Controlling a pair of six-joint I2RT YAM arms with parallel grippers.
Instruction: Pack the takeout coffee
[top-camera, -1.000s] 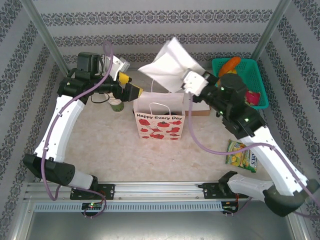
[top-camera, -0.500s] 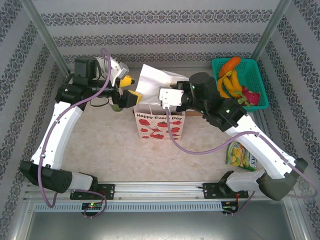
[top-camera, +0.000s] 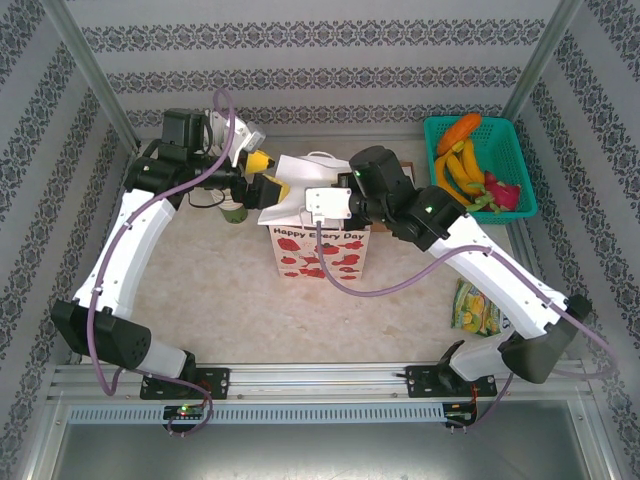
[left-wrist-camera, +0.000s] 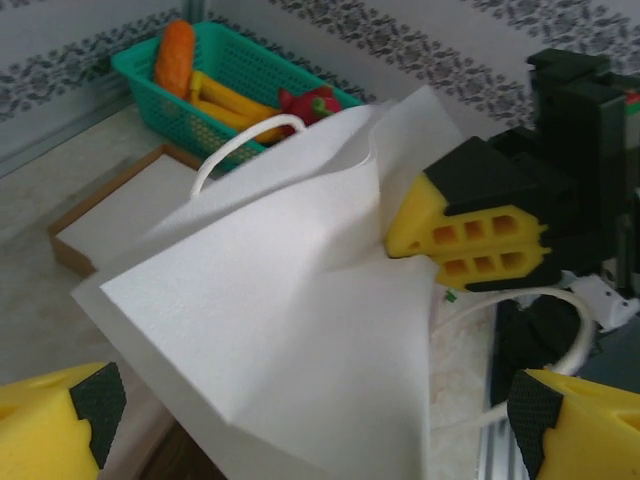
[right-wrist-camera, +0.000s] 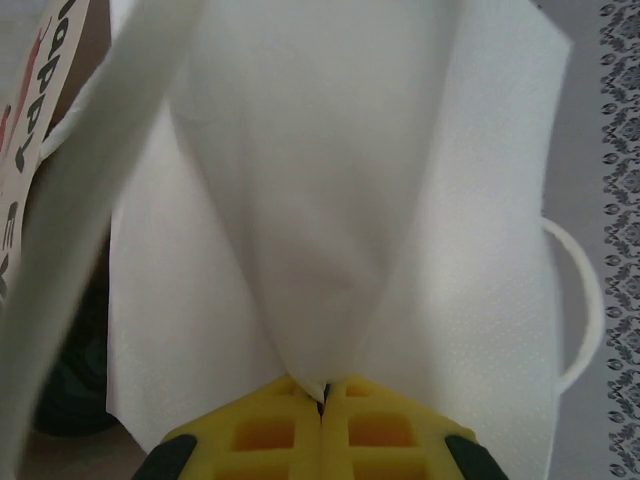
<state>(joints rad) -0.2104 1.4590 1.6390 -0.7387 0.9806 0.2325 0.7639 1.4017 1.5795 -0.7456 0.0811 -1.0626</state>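
The red-and-white gift bag (top-camera: 316, 252) stands mid-table. My right gripper (top-camera: 300, 196) is shut on a white paper sheet (top-camera: 286, 188) and holds it over the bag's mouth; the pinch shows in the right wrist view (right-wrist-camera: 322, 392), the sheet (right-wrist-camera: 330, 180) spreading beyond it. My left gripper (top-camera: 266, 175) is open just left of the sheet, which (left-wrist-camera: 290, 330) lies between its spread fingers (left-wrist-camera: 60, 425). Under the sheet's edge a dark round shape (right-wrist-camera: 60, 395) sits inside the bag; I cannot tell if it is the takeout coffee's lid.
A pale-green cup (top-camera: 233, 210) stands under the left arm beside the bag. A teal basket (top-camera: 482, 165) of fruit sits at the back right, a snack packet (top-camera: 476, 305) lies at the right, and a flat brown-edged box (left-wrist-camera: 110, 215) lies behind the bag.
The right gripper has swung down and left with the white sheet, from high above the table to the bag's mouth. The left gripper has shifted slightly towards it.
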